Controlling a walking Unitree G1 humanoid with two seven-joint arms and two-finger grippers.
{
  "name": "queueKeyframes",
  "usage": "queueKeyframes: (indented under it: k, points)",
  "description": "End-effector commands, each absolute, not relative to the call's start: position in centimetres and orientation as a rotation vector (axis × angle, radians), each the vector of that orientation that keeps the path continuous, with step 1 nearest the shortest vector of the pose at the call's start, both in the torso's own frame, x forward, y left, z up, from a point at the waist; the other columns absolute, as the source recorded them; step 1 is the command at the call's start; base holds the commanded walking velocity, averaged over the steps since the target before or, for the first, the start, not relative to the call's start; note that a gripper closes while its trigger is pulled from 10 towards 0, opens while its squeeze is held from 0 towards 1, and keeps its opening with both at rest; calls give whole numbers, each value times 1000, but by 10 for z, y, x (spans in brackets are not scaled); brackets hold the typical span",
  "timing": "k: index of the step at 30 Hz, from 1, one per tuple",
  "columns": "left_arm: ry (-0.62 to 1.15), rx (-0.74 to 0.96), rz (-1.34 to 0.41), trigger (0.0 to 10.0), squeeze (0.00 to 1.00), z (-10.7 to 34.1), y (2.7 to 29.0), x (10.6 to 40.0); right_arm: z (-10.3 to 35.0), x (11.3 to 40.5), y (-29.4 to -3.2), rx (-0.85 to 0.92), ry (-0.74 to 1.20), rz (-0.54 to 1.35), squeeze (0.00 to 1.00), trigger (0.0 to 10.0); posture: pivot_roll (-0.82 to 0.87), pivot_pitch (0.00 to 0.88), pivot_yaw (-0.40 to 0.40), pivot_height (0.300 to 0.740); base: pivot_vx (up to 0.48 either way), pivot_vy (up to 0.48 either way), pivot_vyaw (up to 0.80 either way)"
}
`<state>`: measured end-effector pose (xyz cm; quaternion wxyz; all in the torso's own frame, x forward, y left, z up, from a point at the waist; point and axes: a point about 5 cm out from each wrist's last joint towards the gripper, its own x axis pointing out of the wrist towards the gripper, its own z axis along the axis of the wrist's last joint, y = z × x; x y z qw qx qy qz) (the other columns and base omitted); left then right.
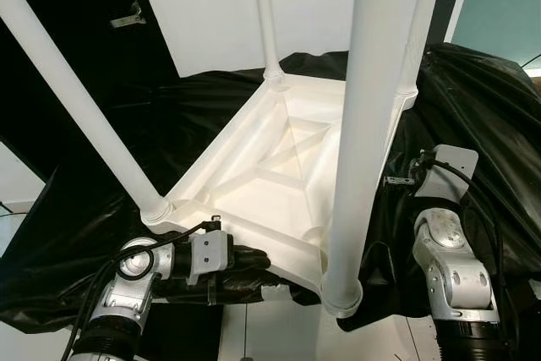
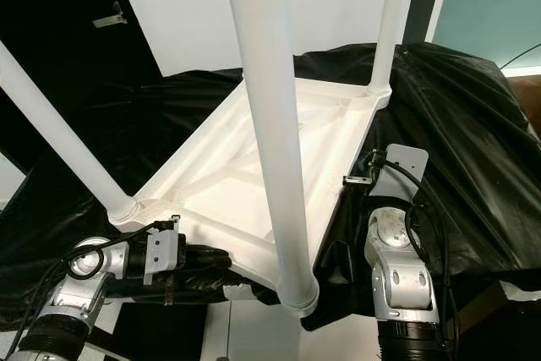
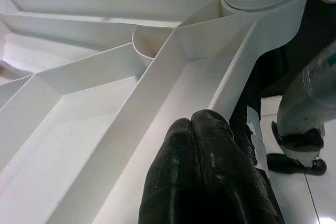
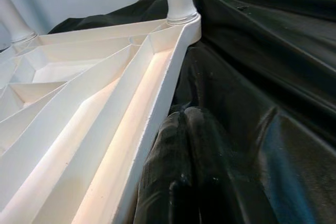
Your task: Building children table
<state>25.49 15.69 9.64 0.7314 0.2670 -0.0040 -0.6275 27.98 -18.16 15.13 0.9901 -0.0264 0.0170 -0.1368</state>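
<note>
A white children's table (image 1: 279,166) lies upside down on a black cloth (image 1: 482,116), its four round legs pointing up. One leg (image 1: 372,124) rises at the near corner, right in front of me, and another leg (image 1: 76,99) leans off to the left. My left gripper (image 3: 202,124) is shut, its black fingers pressed together against the table's near rim, close to that near leg. My right gripper (image 4: 181,116) is also shut and rests on the cloth against the outside of the right rim. The right arm (image 1: 448,268) stands beside that edge.
The black cloth drapes over the support and hangs in folds on the right. Behind stands a white panel (image 1: 211,6), and a dark wall with a small metal bracket (image 1: 128,16) is at the left. Pale floor (image 1: 279,336) shows below the near edge.
</note>
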Motion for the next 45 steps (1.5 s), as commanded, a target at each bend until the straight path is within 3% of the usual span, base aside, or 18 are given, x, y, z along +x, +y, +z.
queueKeyframes:
  k: [1, 2, 8, 9, 10, 11, 19, 20, 27, 29, 30, 33, 34, 35, 36, 37, 38, 45]
  points:
    - [-113, 537, -918, 10000, 0, 102, 164, 274, 147, 280, -179, -48, 51, -267, 0, 10000, 32, 0, 82, 740, 0, 0, 0]
    - [-118, 510, -931, 10000, 1000, 102, 166, 271, 147, 280, -179, -49, 52, -266, 0, 10000, 32, 0, 80, 740, 0, 0, 0]
    - [-155, 360, -938, 10000, 1000, 105, 172, 263, 146, 279, -179, -53, 56, -265, 0, 10000, 32, 0, 80, 740, 0, 0, 0]
    - [-200, 305, -919, 10000, 494, 110, 175, 261, 146, 279, -179, -54, 56, -265, 0, 10000, 31, 0, 82, 740, 0, 0, 0]
    - [-200, 305, -919, 10000, 494, 110, 175, 261, 146, 279, -179, -54, 56, -265, 0, 10000, 31, 0, 82, 740, 0, 0, 0]
    - [-246, 240, -904, 10000, 0, 116, 179, 259, 146, 279, -179, -54, 57, -266, 0, 10000, 31, 0, 82, 740, 0, 0, 0]
    - [-286, 57, -791, 10000, 0, 124, 201, 249, 144, 278, -179, -53, 61, -267, 0, 10000, 36, 0, 86, 740, 0, 0, 0]
    - [-270, 5, -669, 10000, 0, 122, 222, 242, 143, 279, -179, -53, 65, -267, 0, 10000, 45, 0, 84, 740, 0, 0, 0]
    - [-286, 0, -489, 10000, 0, 118, 246, 233, 143, 281, -176, -52, 68, -253, 0, 10000, 63, 0, 76, 740, 0, 0, 0]
    - [-285, -5, -465, 10000, 47, 117, 249, 229, 143, 282, -175, -52, 67, -250, 0, 10000, 69, 0, 75, 740, 0, 0, 0]
    - [-280, -12, -443, 10000, 212, 116, 251, 226, 143, 282, -175, -51, 66, -249, 0, 10000, 70, 0, 74, 740, 0, 0, 0]
    - [-273, -20, -418, 10000, 212, 115, 253, 223, 143, 282, -175, -51, 66, -248, 0, 10000, 74, 0, 74, 740, 0, 0, 0]
    - [-271, -15, -397, 10000, 345, 114, 255, 220, 143, 282, -175, -51, 66, -248, 0, 10000, 77, 0, 73, 740, 0, 0, 0]
    - [-268, -14, -380, 10000, 639, 114, 257, 217, 143, 282, -175, -51, 68, -248, 0, 10000, 83, 0, 71, 740, 0, 0, 0]
    - [-268, -14, -380, 10000, 639, 114, 257, 217, 143, 282, -175, -51, 68, -248, 0, 10000, 83, 0, 71, 740, 0, 0, 0]
    - [-264, -5, -364, 10000, 949, 113, 260, 214, 142, 282, -175, -51, 69, -246, 0, 10000, 86, 0, 70, 740, 0, 0, 0]
    - [-258, 4, -350, 10000, 988, 113, 263, 211, 142, 282, -174, -50, 70, -243, 0, 10000, 91, 0, 68, 740, 0, 0, 0]
    - [-245, 27, -281, 10000, 1000, 114, 272, 205, 142, 285, -172, -49, 69, -233, 0, 10000, 106, 0, 63, 740, 0, 0, 0]
